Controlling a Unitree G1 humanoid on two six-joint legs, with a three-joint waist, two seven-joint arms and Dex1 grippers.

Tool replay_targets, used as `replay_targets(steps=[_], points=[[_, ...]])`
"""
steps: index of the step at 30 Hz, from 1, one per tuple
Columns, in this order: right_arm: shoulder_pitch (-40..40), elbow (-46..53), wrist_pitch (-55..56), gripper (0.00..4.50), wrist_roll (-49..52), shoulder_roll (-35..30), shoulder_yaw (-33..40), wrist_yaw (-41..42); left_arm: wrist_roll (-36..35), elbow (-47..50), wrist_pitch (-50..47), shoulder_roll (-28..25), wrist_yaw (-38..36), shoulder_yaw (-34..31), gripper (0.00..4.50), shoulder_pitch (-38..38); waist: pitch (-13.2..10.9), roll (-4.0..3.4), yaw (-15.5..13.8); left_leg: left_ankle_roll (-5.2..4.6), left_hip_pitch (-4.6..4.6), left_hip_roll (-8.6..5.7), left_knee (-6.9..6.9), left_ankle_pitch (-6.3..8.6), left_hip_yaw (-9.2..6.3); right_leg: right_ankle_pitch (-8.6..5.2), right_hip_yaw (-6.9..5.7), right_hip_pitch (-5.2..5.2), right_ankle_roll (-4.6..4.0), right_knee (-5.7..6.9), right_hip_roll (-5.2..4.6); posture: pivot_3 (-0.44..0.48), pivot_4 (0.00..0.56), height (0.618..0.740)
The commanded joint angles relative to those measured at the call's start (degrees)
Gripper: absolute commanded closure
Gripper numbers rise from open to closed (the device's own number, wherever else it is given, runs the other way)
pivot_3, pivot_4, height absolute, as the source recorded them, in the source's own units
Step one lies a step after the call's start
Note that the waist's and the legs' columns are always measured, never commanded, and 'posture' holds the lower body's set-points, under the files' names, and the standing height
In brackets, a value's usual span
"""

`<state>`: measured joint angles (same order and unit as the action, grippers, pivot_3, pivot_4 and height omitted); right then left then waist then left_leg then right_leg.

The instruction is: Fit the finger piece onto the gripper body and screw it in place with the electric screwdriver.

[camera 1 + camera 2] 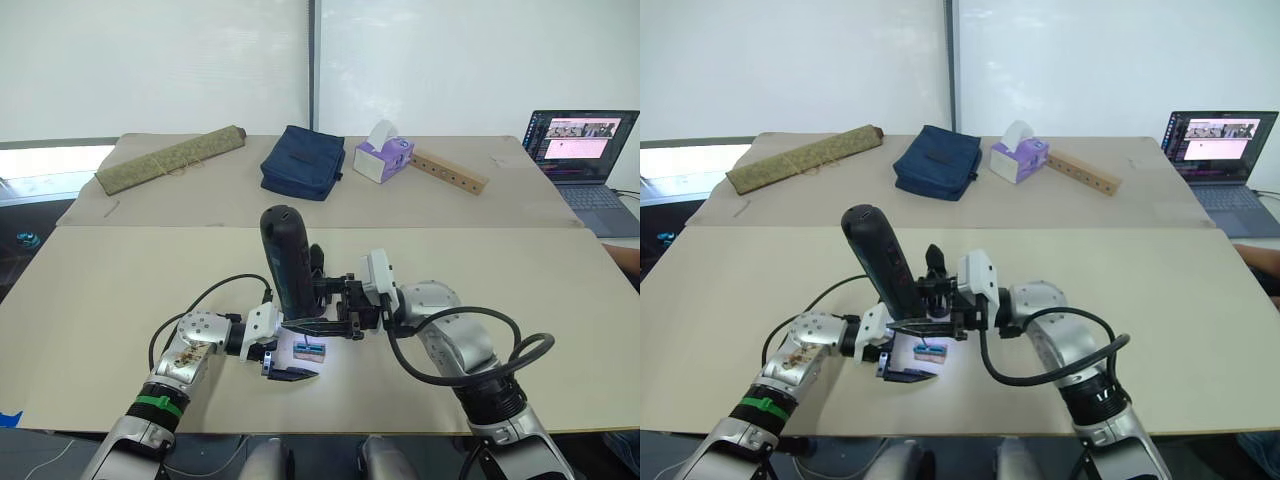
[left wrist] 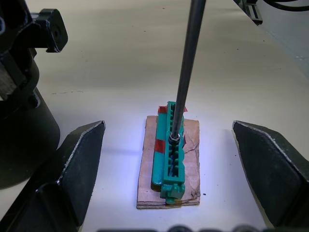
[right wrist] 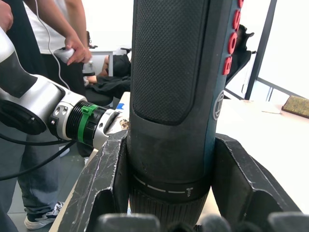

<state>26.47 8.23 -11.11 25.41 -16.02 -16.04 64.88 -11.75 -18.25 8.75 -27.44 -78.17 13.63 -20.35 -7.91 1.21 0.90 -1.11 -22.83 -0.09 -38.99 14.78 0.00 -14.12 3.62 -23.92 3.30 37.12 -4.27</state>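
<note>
- Left eye view: I see the right gripper (image 1: 322, 312) clamped around the lower part of the electric screwdriver (image 1: 285, 262), which stands nearly upright over the near half of the table (image 1: 120, 290), rounded end up. The left gripper (image 1: 290, 362) sits just below it near the table's front edge, its jaws spread wide on either side of a small green-and-tan block (image 1: 310, 349) lit by the screwdriver's light. At the far edge lie a rolled mat (image 1: 170, 159), a navy pouch (image 1: 301, 162), a tissue box (image 1: 382, 155) and a wooden bar with holes (image 1: 449, 172); a laptop (image 1: 583, 146) stands off to the right.
- Right eye view: the gripper body (image 1: 934, 275) shows as a dark piece just behind the screwdriver, close against the right gripper. I cannot pick out the finger piece for certain.
- Left wrist view: both black fingers (image 2: 79, 162) stand well apart, touching nothing. Between them the block lies flat on the table, and the thin metal bit (image 2: 186, 67) comes down with its tip on the block's green top.
- Right wrist view: the jaws press on both sides of the screwdriver's black barrel. Behind it a person (image 3: 53, 24) stands holding a controller.
</note>
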Motion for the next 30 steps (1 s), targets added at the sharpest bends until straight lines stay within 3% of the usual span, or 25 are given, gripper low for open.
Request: replay_targets(steps=[1,12,25,30], points=[[1.3,2.8,1.9,2.55,2.1,0.8,1.9,0.1,0.4,-1.7,-0.6,-0.7,0.5,-0.3,0.02,0.3,0.0,0.00,0.0,0.00,0.00,0.00,0.00,0.00,0.00,0.00,0.00,0.00,0.00,0.00,0.00,0.000,0.150,0.740],[3.1,4.3,-0.2,2.55,4.2,1.3,3.1,-0.2,-2.9,0.2,-1.4,0.0,0.2,-2.1,0.02,0.3,0.0,0.00,0.1,0.00,-0.04,0.01,0.00,0.00,0.00,0.00,0.00,-0.06,0.00,0.01,-0.01,0.000,0.150,0.740],[5.8,9.0,-5.2,2.55,10.0,-0.7,6.6,-1.8,-11.6,9.9,-6.7,-3.1,-2.0,-7.5,0.02,2.8,0.0,0.01,0.1,0.00,-0.16,0.02,0.00,0.00,-0.02,0.00,0.00,-0.16,0.00,0.00,-0.06,0.000,0.150,0.740],[7.0,11.6,-7.7,2.55,12.7,-2.2,8.4,-2.6,-15.9,16.4,-11.2,-6.6,-2.2,-10.9,0.02,5.8,0.0,0.00,0.1,0.00,-0.19,0.04,0.01,0.00,-0.03,0.00,0.00,-0.20,0.00,-0.01,-0.07,0.000,0.150,0.740]])
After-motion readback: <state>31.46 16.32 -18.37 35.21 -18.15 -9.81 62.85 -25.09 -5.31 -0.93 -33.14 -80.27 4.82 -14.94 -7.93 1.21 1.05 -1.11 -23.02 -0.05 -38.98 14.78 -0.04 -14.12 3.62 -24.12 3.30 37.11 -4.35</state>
